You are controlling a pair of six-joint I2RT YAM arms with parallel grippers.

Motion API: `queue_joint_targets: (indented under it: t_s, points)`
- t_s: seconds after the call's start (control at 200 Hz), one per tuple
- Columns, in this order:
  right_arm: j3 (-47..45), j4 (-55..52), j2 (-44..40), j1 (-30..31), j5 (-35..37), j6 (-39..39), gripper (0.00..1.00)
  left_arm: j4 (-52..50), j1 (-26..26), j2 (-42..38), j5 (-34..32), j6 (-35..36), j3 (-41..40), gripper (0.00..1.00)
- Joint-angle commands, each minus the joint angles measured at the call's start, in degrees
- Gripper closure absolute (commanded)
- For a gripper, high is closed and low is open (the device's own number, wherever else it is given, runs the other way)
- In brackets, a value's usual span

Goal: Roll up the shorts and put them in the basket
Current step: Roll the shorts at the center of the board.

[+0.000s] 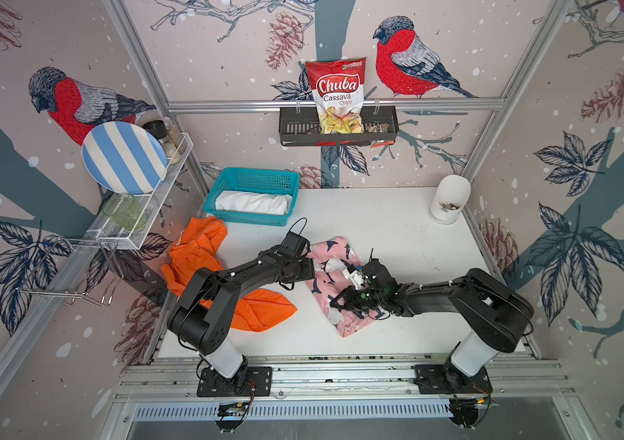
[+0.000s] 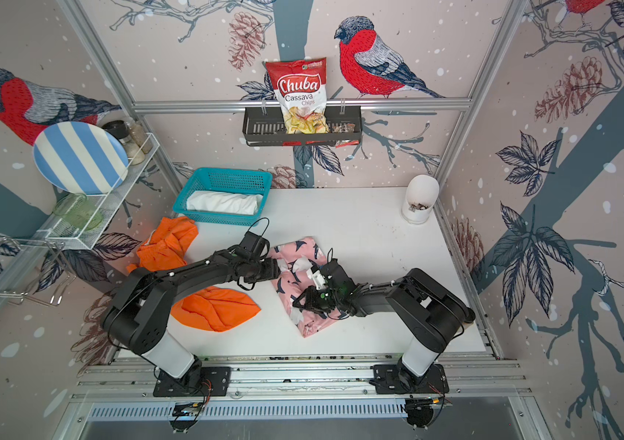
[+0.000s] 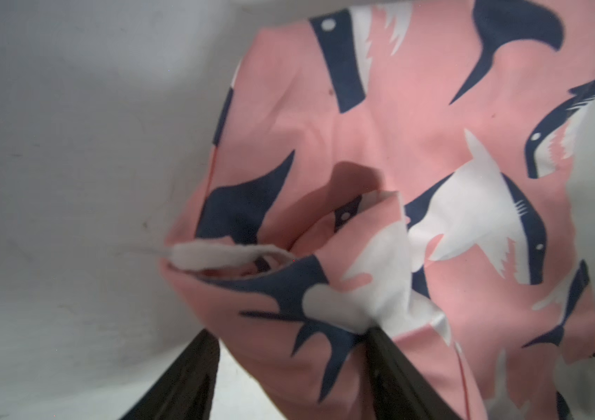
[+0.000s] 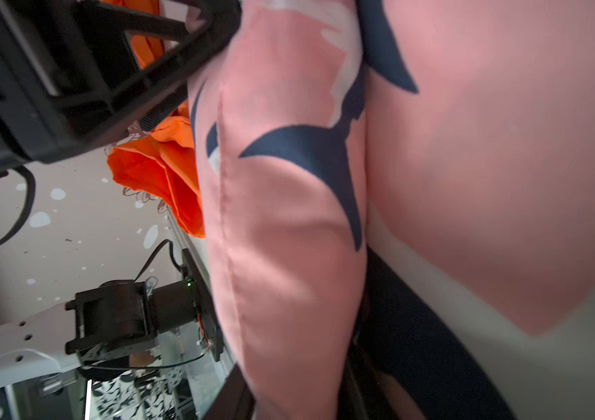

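The pink shark-print shorts (image 1: 335, 266) (image 2: 297, 259) lie bunched in the middle of the white table. My left gripper (image 1: 312, 268) (image 3: 292, 349) is at their left edge. It is open, with a fold of the pink cloth lying between the wide-set fingers (image 3: 397, 374). My right gripper (image 1: 337, 301) (image 4: 299, 392) comes in from the right and is shut on a thick fold of the same shorts. The orange shorts (image 1: 196, 247) (image 2: 219, 308) sprawl at the left, partly under the left arm. The white shorts (image 1: 253, 202) lie rolled in the teal basket (image 1: 253, 175).
A white holder (image 1: 449, 200) stands at the back right corner. A wire rack (image 1: 150, 224) on the left wall carries a striped plate (image 1: 123, 158) and a green glass (image 1: 123, 211). A black wall basket (image 1: 295, 129) holds a chips bag (image 1: 335, 95).
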Motion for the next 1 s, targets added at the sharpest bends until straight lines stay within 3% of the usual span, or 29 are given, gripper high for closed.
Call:
queue_joint_targets:
  t_s: [0.0,0.12,0.28,0.555,0.715,0.995]
  points:
    - [1.69,-11.54,-2.85,0.56,9.52,-6.19,0.54,0.97,0.15,1.84,-0.34,1.20,0.37,0.33]
    - [5.48,-22.07,-6.79,2.47,18.60,-9.94,0.43,1.16,0.08,2.80,-0.34,1.45,0.83,0.33]
    - [15.81,-39.99,-8.70,10.15,39.79,-14.74,0.30,1.08,0.09,2.92,0.19,1.68,1.25,0.33]
    - [34.00,-59.89,2.22,23.13,59.90,-15.76,0.23,0.81,0.11,2.47,0.17,1.66,1.36,0.33]
    - [39.53,-65.40,10.02,28.28,64.73,-13.56,0.17,0.83,0.09,2.39,0.35,1.64,1.36,0.33]
    - [40.54,-63.71,19.67,30.50,63.86,-14.11,0.16,0.72,0.16,2.54,0.37,1.86,1.27,0.32]
